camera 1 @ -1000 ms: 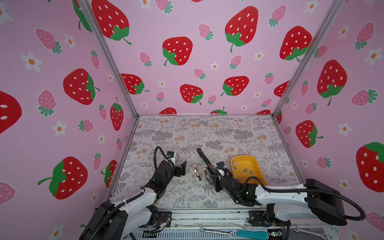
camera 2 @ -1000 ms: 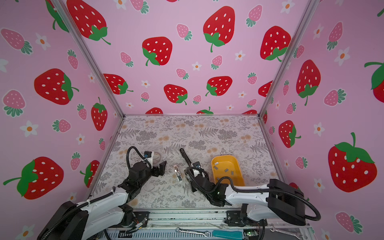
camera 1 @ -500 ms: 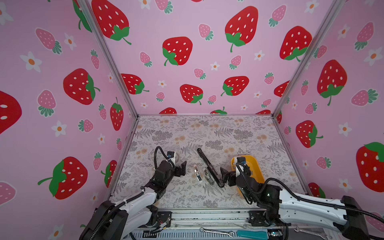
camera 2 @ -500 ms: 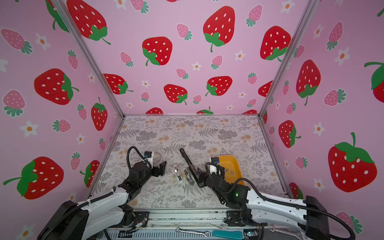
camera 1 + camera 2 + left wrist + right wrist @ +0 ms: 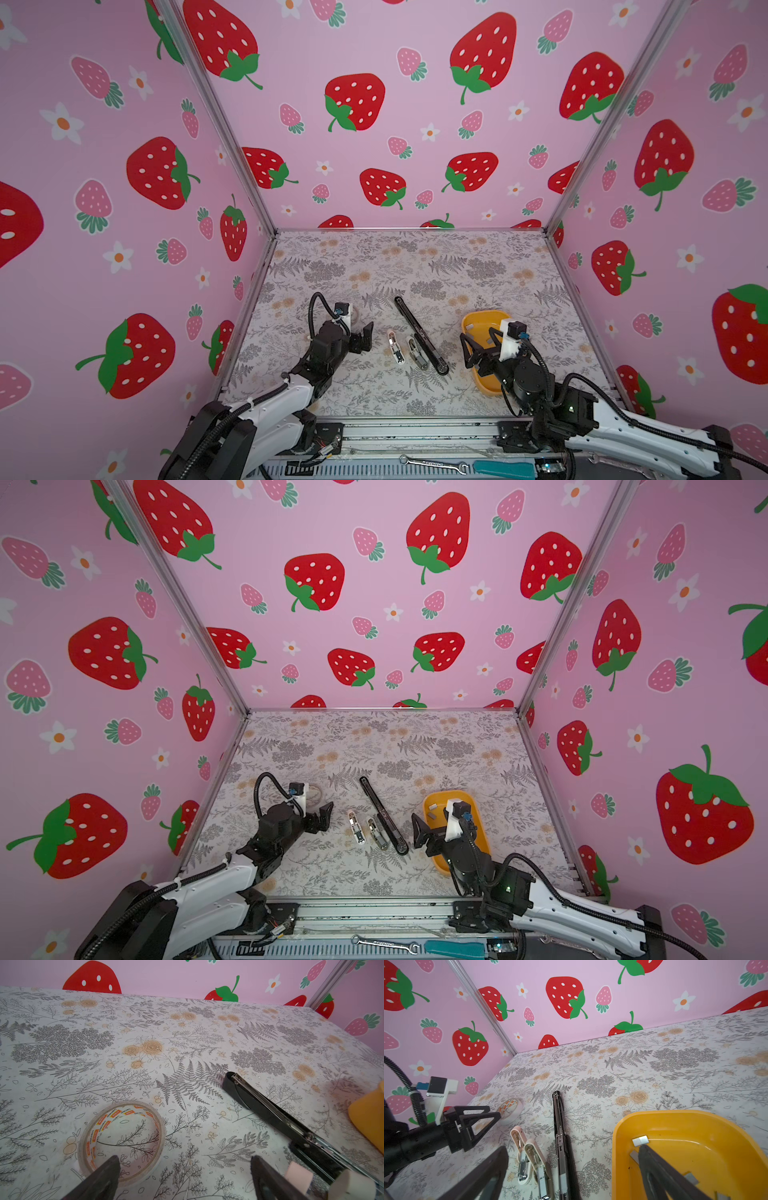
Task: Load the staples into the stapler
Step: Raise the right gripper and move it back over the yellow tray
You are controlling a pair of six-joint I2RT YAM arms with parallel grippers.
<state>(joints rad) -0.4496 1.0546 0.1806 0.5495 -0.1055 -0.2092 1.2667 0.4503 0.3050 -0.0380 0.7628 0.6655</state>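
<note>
**Right gripper straddles the tray rim, staples lying in the tray**

The staples (image 5: 640, 1140), small flat grey metal strips, lie loose in the shallow yellow plastic tray (image 5: 675, 1112). The right gripper (image 5: 572, 1149) has its jaws spread wide and empty. One finger reaches inside the tray, its tip just beside a strip; the other hangs over the floral-patterned table (image 5: 187, 1043). Beside the tray lie the long black stapler (image 5: 560, 1136), opened flat, and two small open staplers, one pink (image 5: 519, 1147) and one cream (image 5: 535, 1157). The left gripper (image 5: 185, 1160) is also wide and empty, near a roll of clear tape (image 5: 104, 1124).

Pink strawberry-print walls (image 5: 374, 50) on three sides, aluminium corner posts (image 5: 220, 124), grey-tan botanical-print tabletop (image 5: 415, 257), even diffuse light.
</note>
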